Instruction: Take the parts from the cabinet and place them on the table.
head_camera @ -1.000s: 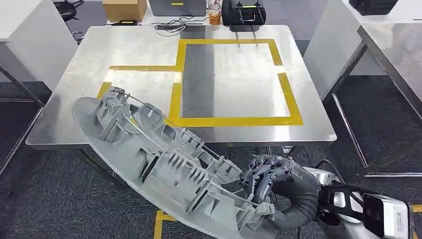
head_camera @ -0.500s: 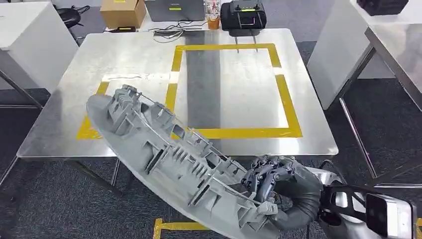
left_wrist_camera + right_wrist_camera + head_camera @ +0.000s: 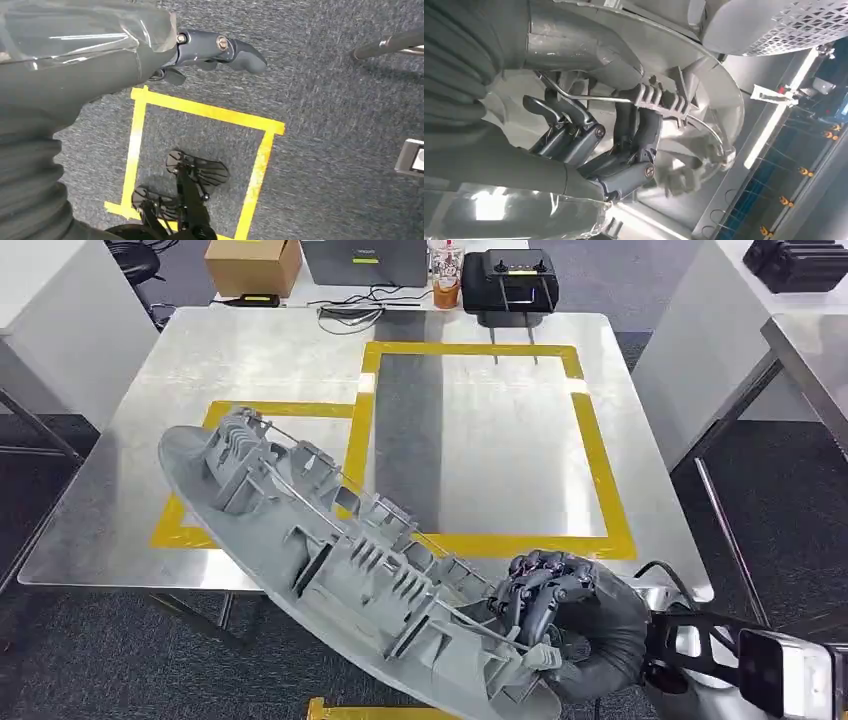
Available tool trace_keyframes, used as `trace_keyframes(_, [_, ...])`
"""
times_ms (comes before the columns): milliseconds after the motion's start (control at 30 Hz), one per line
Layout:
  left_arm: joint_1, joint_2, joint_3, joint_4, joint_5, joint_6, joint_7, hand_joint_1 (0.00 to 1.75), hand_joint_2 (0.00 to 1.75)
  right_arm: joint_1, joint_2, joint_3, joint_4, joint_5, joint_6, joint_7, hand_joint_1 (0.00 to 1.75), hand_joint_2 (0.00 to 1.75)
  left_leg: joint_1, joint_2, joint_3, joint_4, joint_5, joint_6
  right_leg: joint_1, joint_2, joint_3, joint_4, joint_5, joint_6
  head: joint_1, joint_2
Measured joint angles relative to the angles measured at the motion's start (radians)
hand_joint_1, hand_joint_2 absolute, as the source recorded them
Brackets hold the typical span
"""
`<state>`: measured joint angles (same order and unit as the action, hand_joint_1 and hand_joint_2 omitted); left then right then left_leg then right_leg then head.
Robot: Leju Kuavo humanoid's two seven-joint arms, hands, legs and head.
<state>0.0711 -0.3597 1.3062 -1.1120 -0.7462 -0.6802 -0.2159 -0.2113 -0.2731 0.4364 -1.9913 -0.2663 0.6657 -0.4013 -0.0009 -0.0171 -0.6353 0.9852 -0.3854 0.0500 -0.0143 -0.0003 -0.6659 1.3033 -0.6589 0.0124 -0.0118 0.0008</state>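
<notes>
A long grey plastic part, ribbed with clips and a thin wire along it, is gripped at its near end by my right hand. The part slants up to the left, and its far end hangs over the front left of the steel table, above the yellow tape. In the right wrist view the dark fingers curl around a rib of the part. My left hand hangs over the carpet holding nothing, its fingers stretched out.
Yellow tape marks two joined rectangles on the table. At its far edge are a cardboard box, cables, an orange cup and a black case. Another steel table stands at the right. A yellow tape square marks the floor.
The whole view has shifted: the table now lies nearer and lower in the picture. The part stays in my right hand, its far end now further over the table.
</notes>
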Motion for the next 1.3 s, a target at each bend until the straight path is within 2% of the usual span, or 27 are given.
trace_keyframes(33, [0.000,0.000,0.000,0.000,-0.001,0.001,0.000,0.00,1.75,0.000,0.000,0.000,0.002,0.001,0.000,0.000,1.75,1.75,0.000,-0.002,0.005,0.000,-0.005,-0.001,-0.002,0.000,-0.023,0.003,0.019,0.011,0.000,0.000])
trace_keyframes(67, [0.000,0.000,0.001,0.001,-0.002,0.002,-0.001,0.00,1.75,0.000,0.000,0.000,0.004,0.004,-0.001,0.000,1.75,1.75,0.001,-0.005,0.011,0.001,-0.010,-0.005,-0.005,0.000,-0.021,-0.038,0.058,0.026,0.000,0.000])
trace_keyframes(133, [0.000,-0.001,0.002,0.002,-0.003,0.001,-0.002,0.00,1.75,-0.001,0.000,0.001,0.005,0.010,-0.001,0.000,1.75,1.75,0.005,-0.011,0.024,0.013,-0.026,-0.015,-0.014,0.000,0.029,-0.206,0.163,0.060,0.001,0.000])
trace_keyframes(167, [0.000,0.000,0.004,0.002,-0.002,0.002,-0.002,0.00,1.75,-0.005,-0.001,0.001,0.006,0.012,-0.001,0.002,1.75,1.75,0.003,-0.014,0.020,0.021,-0.034,-0.023,-0.019,-0.001,0.044,-0.261,0.191,0.066,0.002,0.000])
trace_keyframes(233, [-0.003,0.000,0.012,0.002,-0.003,0.002,-0.005,0.00,1.75,-0.011,-0.001,0.002,0.010,0.024,-0.004,0.003,1.75,1.75,-0.004,-0.014,0.015,0.045,-0.054,-0.035,-0.014,-0.002,0.050,-0.263,0.197,0.020,0.001,0.000])
trace_keyframes(300, [-0.002,-0.001,0.018,0.002,-0.003,0.002,-0.006,0.00,1.75,-0.016,-0.001,0.004,0.011,0.038,-0.008,0.003,1.75,1.75,0.001,-0.013,0.019,0.043,-0.057,-0.042,-0.009,-0.001,0.051,-0.263,0.197,0.005,0.002,0.000])
trace_keyframes(367, [-0.003,-0.001,0.020,0.002,-0.003,0.003,-0.010,0.00,1.75,-0.026,0.000,0.008,0.012,0.071,-0.019,0.003,1.75,1.75,0.005,-0.001,0.010,0.067,-0.073,-0.054,-0.017,-0.001,0.059,-0.267,0.196,-0.005,0.001,0.000])
trace_keyframes(400, [-0.004,-0.001,0.023,0.002,-0.003,0.004,-0.011,0.00,1.75,-0.033,0.000,0.009,0.012,0.092,-0.027,0.002,1.75,1.75,0.006,0.003,-0.011,0.115,-0.102,-0.060,-0.017,-0.001,0.063,-0.266,0.194,-0.013,-0.004,0.000])
trace_keyframes(467, [-0.005,-0.001,0.028,0.002,-0.001,0.005,-0.011,0.00,1.75,-0.043,0.000,0.011,0.014,0.130,-0.044,0.004,1.75,1.75,0.011,0.005,-0.088,0.269,-0.173,-0.067,-0.014,-0.001,0.065,-0.266,0.191,-0.017,-0.004,0.000])
trace_keyframes(533, [-0.003,-0.002,0.031,0.002,0.015,0.010,-0.011,0.00,1.75,-0.051,-0.001,0.012,0.022,0.216,-0.076,0.009,1.75,1.75,0.013,0.006,-0.144,0.365,-0.193,-0.067,-0.010,-0.001,0.067,-0.266,0.189,-0.019,-0.003,0.000])
trace_keyframes(567, [-0.003,-0.002,0.031,0.002,0.022,0.011,-0.010,0.00,1.75,-0.056,-0.003,0.012,0.026,0.247,-0.094,0.014,1.75,1.75,0.013,0.007,-0.139,0.348,-0.174,-0.065,-0.010,-0.001,0.069,-0.266,0.188,-0.020,-0.004,0.000])
trace_keyframes(667, [-0.003,0.000,0.031,0.002,0.035,0.013,-0.008,0.00,1.75,-0.072,-0.010,0.008,0.040,0.294,-0.114,0.016,1.75,1.75,0.009,0.009,-0.010,0.084,-0.041,-0.042,-0.007,0.000,0.082,-0.267,0.181,-0.017,-0.004,0.000])
trace_keyframes(700, [-0.004,0.002,0.031,0.002,0.036,0.013,-0.008,0.00,1.75,-0.076,-0.011,0.007,0.044,0.298,-0.115,0.016,1.75,1.75,0.001,0.012,0.005,0.056,-0.057,-0.038,0.000,0.000,0.081,-0.265,0.178,-0.013,-0.002,0.000])
trace_keyframes(800, [-0.001,0.002,0.031,0.002,0.037,0.014,-0.006,0.00,1.75,-0.078,-0.015,0.007,0.054,0.302,-0.116,0.016,1.75,1.75,-0.005,0.011,0.004,0.054,-0.056,-0.030,-0.004,-0.001,0.082,-0.274,0.178,0.001,-0.003,0.000])
trace_keyframes(833, [0.000,0.002,0.031,0.002,0.040,0.015,-0.006,0.00,1.75,-0.082,-0.015,0.007,0.055,0.312,-0.121,0.016,1.75,1.75,-0.005,0.011,0.015,0.041,-0.050,-0.023,-0.001,-0.001,0.086,-0.279,0.178,0.009,-0.003,0.000])
trace_keyframes(867, [0.001,0.002,0.031,0.002,0.047,0.018,-0.003,0.00,1.75,-0.085,-0.017,0.006,0.055,0.340,-0.132,0.016,1.75,1.75,0.007,0.011,0.027,0.023,-0.042,-0.017,-0.005,-0.001,0.080,-0.269,0.171,0.009,-0.002,0.000])
trace_keyframes(900, [0.001,0.000,0.031,0.002,0.057,0.021,-0.002,0.00,1.75,-0.090,-0.022,0.006,0.057,0.373,-0.145,0.020,1.75,1.75,0.004,0.011,0.033,0.016,-0.040,-0.012,-0.001,0.000,0.065,-0.234,0.153,0.007,-0.002,0.000])
trace_keyframes(967, [0.000,0.000,0.029,0.002,0.076,0.026,0.007,0.00,1.75,-0.103,-0.035,0.006,0.079,0.437,-0.170,0.033,1.75,1.75,0.002,0.011,0.035,0.016,-0.041,-0.006,-0.002,0.000,-0.016,-0.073,0.089,-0.003,-0.001,0.000])
trace_keyframes(1000, [0.002,0.000,0.028,0.002,0.088,0.028,0.010,0.00,1.75,-0.107,-0.044,0.005,0.099,0.469,-0.181,0.039,1.75,1.75,0.002,0.009,0.035,0.017,-0.042,-0.005,-0.001,0.000,-0.056,0.001,0.069,-0.001,-0.001,0.000])
trace_keyframes(1033, [0.004,0.000,0.028,0.002,0.098,0.031,0.014,0.00,1.75,-0.111,-0.054,0.002,0.124,0.492,-0.190,0.040,1.75,1.75,0.002,0.008,0.035,0.017,-0.043,-0.005,-0.002,0.000,-0.076,0.032,0.068,0.004,-0.001,0.000])
trace_keyframes(1067, [0.009,0.000,0.025,0.002,0.109,0.032,0.018,0.00,1.75,-0.115,-0.065,-0.002,0.149,0.509,-0.195,0.039,1.75,1.75,0.002,0.005,0.035,0.017,-0.043,-0.005,-0.004,0.000,-0.074,0.014,0.083,0.013,0.000,0.000])
trace_keyframes(1100, [0.013,0.000,0.020,0.002,0.121,0.033,0.022,0.00,1.75,-0.125,-0.075,-0.005,0.175,0.530,-0.200,0.040,1.75,1.75,0.002,0.003,0.036,0.018,-0.044,-0.007,-0.007,0.000,-0.048,-0.049,0.115,0.026,0.000,0.000])
trace_keyframes(1133, [0.017,0.000,0.015,0.002,0.131,0.034,0.026,0.00,1.75,-0.136,-0.081,-0.008,0.193,0.545,-0.203,0.045,1.75,1.75,0.003,0.002,0.037,0.020,-0.045,-0.008,-0.009,-0.001,-0.013,-0.126,0.148,0.035,0.000,0.000])
trace_keyframes(1167, [0.021,0.000,0.011,0.002,0.141,0.034,0.030,0.00,1.75,-0.153,-0.089,-0.010,0.218,0.565,-0.206,0.052,1.75,1.75,0.003,-0.001,0.037,0.026,-0.049,-0.014,-0.012,-0.001,0.043,-0.241,0.192,0.044,0.000,0.000])
trace_keyframes(1233, [0.029,0.000,0.000,0.000,0.167,0.035,0.039,0.00,1.75,-0.178,-0.108,-0.007,0.288,0.623,-0.224,0.062,1.75,1.75,-0.006,-0.003,0.031,0.034,-0.056,-0.024,-0.006,0.000,0.066,-0.280,0.202,0.027,-0.001,0.000])
trace_keyframes(1267, [0.036,0.000,-0.011,-0.006,0.184,0.036,0.044,0.00,1.75,-0.201,-0.120,-0.005,0.331,0.674,-0.241,0.077,1.75,1.75,-0.005,-0.003,0.030,0.036,-0.057,-0.028,-0.006,0.001,0.064,-0.279,0.203,0.014,0.000,0.000])
trace_keyframes(1300, [0.041,0.000,-0.019,-0.008,0.191,0.035,0.045,0.00,1.75,-0.225,-0.129,-0.002,0.368,0.709,-0.251,0.081,1.75,1.75,-0.004,-0.002,0.032,0.034,-0.056,-0.030,-0.003,0.001,0.064,-0.279,0.205,0.009,-0.003,0.000])
